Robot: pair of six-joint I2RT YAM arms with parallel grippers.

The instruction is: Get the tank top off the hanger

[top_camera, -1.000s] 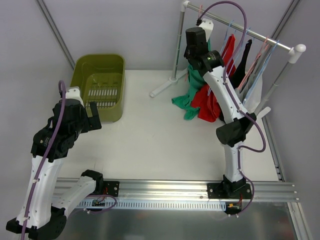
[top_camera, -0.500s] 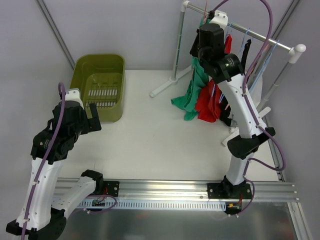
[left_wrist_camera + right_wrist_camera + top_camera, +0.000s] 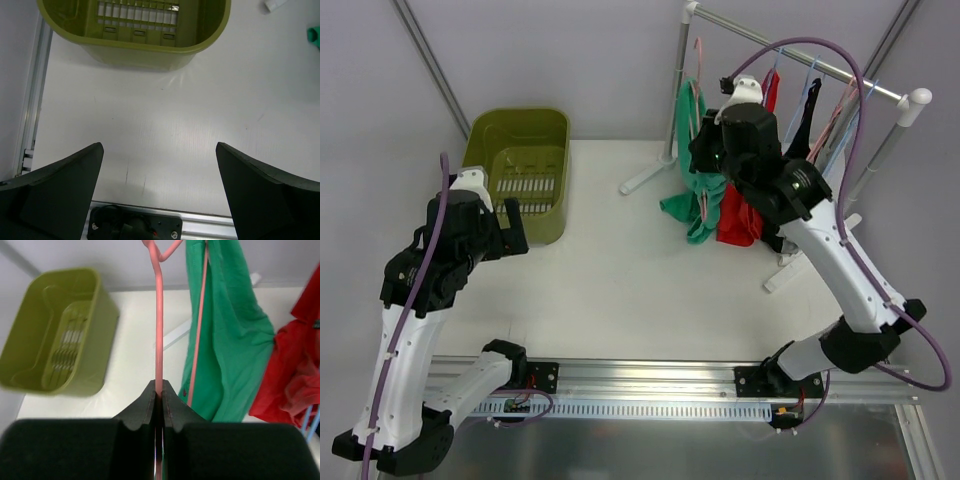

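A green tank top (image 3: 692, 165) hangs on a pink hanger (image 3: 698, 95), held in the air left of the clothes rail (image 3: 800, 55). My right gripper (image 3: 705, 150) is shut on the hanger's pink wire (image 3: 159, 330); in the right wrist view the green tank top (image 3: 227, 330) drapes to the right of the fingers. My left gripper (image 3: 515, 225) is open and empty, high over the table near the green basket (image 3: 520, 165). In the left wrist view its fingers (image 3: 65, 185) frame bare table below the basket (image 3: 135, 30).
A red garment (image 3: 735, 210), a black one (image 3: 805, 115) and blue hangers stay on the rail at the back right. The rail's white feet (image 3: 650, 170) rest on the table. A metal rail runs along the near edge.
My right arm has pulled the pink hanger with the green tank top off the rail, leftward and toward the front. My left gripper shifted slightly.
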